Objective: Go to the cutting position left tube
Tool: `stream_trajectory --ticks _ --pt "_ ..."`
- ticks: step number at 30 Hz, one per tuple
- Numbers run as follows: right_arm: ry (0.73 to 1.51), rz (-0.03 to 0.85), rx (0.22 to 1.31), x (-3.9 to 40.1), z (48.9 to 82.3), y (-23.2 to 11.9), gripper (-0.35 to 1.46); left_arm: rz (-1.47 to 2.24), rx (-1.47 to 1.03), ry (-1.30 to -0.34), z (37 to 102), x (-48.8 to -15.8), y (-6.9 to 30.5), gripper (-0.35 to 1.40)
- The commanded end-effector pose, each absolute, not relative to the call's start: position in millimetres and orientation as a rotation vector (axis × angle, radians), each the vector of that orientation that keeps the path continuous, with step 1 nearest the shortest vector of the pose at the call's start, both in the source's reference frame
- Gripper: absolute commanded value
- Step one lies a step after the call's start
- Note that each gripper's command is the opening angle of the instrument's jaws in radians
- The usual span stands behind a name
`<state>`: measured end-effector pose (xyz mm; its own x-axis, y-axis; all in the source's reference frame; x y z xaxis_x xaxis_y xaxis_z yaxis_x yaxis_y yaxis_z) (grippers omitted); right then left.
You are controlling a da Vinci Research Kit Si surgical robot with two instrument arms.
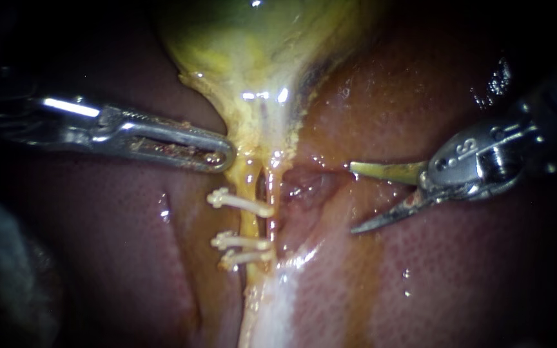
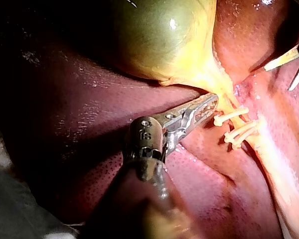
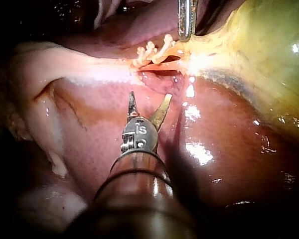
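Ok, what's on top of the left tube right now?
Three pale clips cross the left tube: one higher, two close together lower, with bare tube between. The tube under each clip is hidden, and its upper end blends into yellow tissue by the left instrument.

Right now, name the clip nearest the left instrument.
The top clip, alone just under the left instrument and closest to the gallbladder. The other two clips sit paired farther down the tube.

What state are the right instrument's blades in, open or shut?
Open. Right instrument: its two blades diverge with a clear gap, nothing between them; the right wrist view shows the same.
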<state>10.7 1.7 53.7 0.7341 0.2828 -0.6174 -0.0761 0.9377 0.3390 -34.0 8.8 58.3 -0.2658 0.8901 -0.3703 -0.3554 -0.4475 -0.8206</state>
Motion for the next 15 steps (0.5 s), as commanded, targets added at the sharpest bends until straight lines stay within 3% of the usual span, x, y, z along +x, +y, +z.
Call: stream_trajectory --ticks 1,15 --pt "0.722 0.201 0.303 10.7 53.7 1.7 1.45 1.831 -1.08 -0.78 57.6 -33.7 9.1 -0.35" --pt "0.749 0.192 0.356 12.6 53.3 1.3 1.45 1.809 -1.079 -0.777 51.8 -30.6 10.4 -0.35"
